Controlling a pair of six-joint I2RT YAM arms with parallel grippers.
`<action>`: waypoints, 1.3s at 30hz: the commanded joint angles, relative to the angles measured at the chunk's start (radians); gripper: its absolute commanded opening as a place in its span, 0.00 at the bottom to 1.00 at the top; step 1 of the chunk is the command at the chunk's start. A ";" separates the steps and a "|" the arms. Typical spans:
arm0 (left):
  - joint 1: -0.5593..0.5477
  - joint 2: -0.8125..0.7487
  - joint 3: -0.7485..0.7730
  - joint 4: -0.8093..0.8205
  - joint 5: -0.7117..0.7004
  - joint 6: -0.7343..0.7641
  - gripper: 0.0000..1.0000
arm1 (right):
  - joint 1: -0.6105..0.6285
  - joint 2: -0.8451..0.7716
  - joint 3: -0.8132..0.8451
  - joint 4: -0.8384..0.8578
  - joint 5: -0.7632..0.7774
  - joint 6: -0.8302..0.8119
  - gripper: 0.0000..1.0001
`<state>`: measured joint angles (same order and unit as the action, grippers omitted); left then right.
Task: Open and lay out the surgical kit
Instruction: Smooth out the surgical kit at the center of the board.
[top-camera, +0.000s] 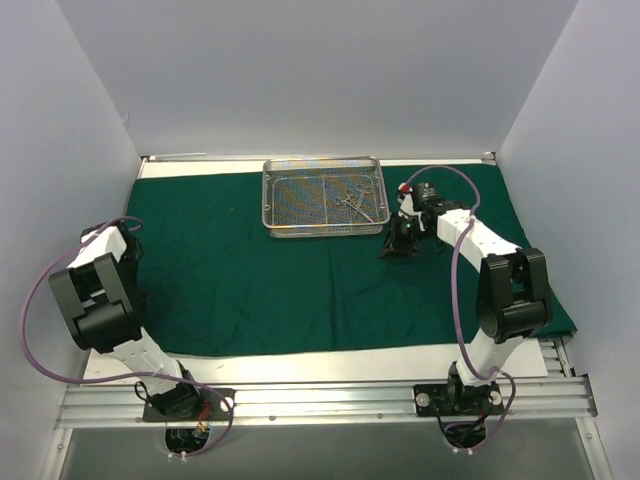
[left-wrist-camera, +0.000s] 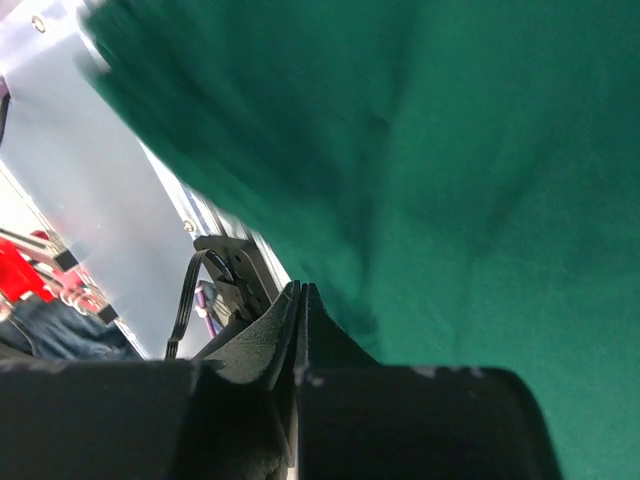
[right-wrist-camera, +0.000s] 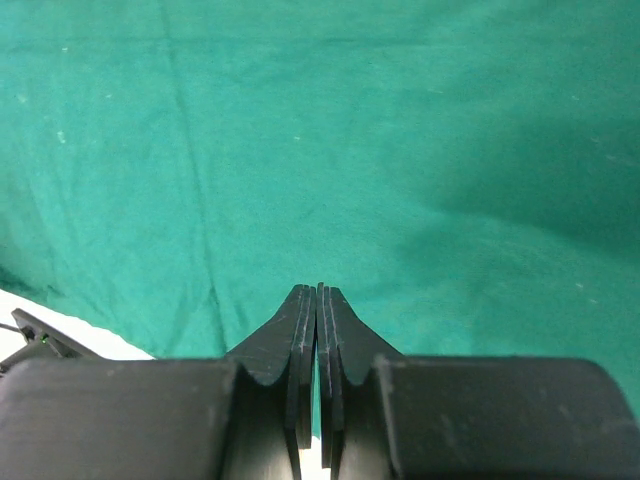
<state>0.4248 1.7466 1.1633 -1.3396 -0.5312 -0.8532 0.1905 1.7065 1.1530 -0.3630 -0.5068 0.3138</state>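
On the worktop, the green cloth is spread out flat. Its far middle part is taken up by the wire tray, and small silver tools are kept inside. The left claw is closed all the way, the right claw nearly so, and nothing is held. The right claw is seen just beside the tray.
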 joint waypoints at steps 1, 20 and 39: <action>-0.064 -0.004 0.033 -0.325 -0.019 -0.004 0.02 | 0.018 -0.004 0.053 -0.022 -0.024 -0.002 0.00; -0.349 0.290 0.593 -0.238 0.065 0.244 0.02 | -0.087 -0.027 -0.021 -0.047 0.077 -0.007 0.00; -0.248 0.490 0.456 0.011 0.229 0.336 0.02 | -0.249 0.018 -0.252 0.002 0.188 0.106 0.00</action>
<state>0.1745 2.2284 1.6016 -1.3514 -0.2924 -0.5079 -0.0689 1.7531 0.9943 -0.3202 -0.3462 0.3656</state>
